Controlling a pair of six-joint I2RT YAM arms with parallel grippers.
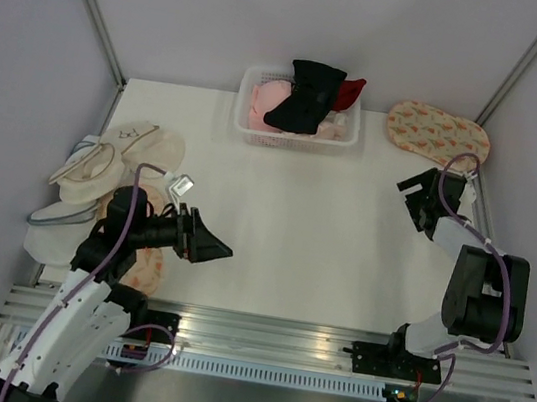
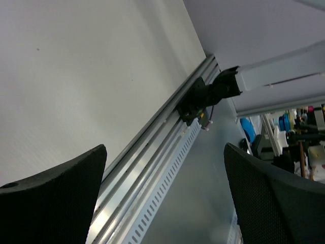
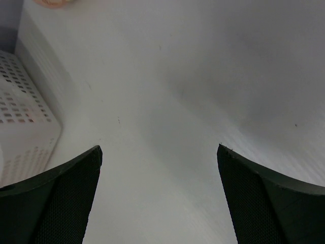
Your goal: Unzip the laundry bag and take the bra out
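The laundry bag [image 1: 438, 133], a flat peach-cream printed pouch, lies at the table's back right corner; a sliver of it shows at the top of the right wrist view [image 3: 53, 2]. I cannot single out the bra. A black garment [image 1: 304, 97] lies on top of the basket's pile, and its trim is not discernible. My right gripper [image 1: 410, 202] hovers in front of the bag, pointing left. It is open [image 3: 160, 198] over bare table. My left gripper [image 1: 216, 250] is at the near left, open [image 2: 165, 203] with nothing between its fingers.
A white basket [image 1: 244, 129] at the back centre holds pink, red and black garments; its wall shows in the right wrist view [image 3: 20, 117]. Cream domed pouches [image 1: 102, 166] and an orange printed pouch [image 1: 147, 269] are piled at the left. A metal rail [image 2: 152, 152] borders the near edge.
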